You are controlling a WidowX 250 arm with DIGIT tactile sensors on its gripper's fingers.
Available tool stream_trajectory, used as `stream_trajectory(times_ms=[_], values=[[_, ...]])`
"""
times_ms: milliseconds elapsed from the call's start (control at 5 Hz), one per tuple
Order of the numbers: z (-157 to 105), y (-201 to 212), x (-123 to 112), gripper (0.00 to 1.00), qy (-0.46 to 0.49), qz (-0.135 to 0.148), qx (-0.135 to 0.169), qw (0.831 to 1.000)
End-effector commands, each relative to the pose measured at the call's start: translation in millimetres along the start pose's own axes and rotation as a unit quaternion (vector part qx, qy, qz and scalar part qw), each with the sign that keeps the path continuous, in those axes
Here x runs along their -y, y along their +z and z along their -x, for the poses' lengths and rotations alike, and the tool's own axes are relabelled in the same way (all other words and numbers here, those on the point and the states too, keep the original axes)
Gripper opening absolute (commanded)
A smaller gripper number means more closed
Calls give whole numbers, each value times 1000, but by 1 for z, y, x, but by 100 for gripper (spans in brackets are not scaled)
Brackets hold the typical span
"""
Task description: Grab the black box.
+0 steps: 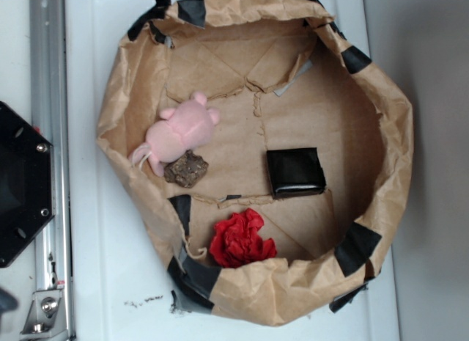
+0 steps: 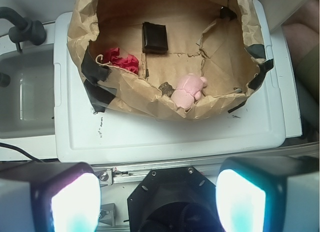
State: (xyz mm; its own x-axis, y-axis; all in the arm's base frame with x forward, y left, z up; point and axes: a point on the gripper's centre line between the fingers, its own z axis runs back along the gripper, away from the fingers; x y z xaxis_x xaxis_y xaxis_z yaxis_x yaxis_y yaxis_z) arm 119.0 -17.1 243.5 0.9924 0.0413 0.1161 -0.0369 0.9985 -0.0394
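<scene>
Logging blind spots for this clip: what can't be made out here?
- Pincer: wrist view, fingertips cut off by the bottom edge; absent from exterior view.
- Dark-brown lump: wrist view, partly hidden by the paper bag's wall.
- Black box: label unreadable, too small.

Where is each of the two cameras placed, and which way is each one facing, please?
Exterior: overhead, looking straight down into the paper-lined bin; of the robot only its black base at the left edge shows.
Wrist: on the arm, raised, looking down and forward over the base at the bin; the open gripper shows as two blurred fingers at the bottom.
Shared: black box, red crumple, pink plush, brown lump.
</scene>
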Motion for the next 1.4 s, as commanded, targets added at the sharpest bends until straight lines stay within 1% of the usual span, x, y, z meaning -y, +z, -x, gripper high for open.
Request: stream_trajectory(times_ms=[0,200,400,600,800,1000,1200], values=[[0,0,0,100,0,0,0,1000],[-48,-14,14,100,-19,7,21,1000],[-89,-23,19,100,-50,17,36,998],[-111,-44,14,100,-49,19,33,998],[-120,-77,5,100,-40,10,27,999],[-130,-116,-8,100,-16,-11,20,1000],[-147,-144,-19,100,1,-24,20,1000]])
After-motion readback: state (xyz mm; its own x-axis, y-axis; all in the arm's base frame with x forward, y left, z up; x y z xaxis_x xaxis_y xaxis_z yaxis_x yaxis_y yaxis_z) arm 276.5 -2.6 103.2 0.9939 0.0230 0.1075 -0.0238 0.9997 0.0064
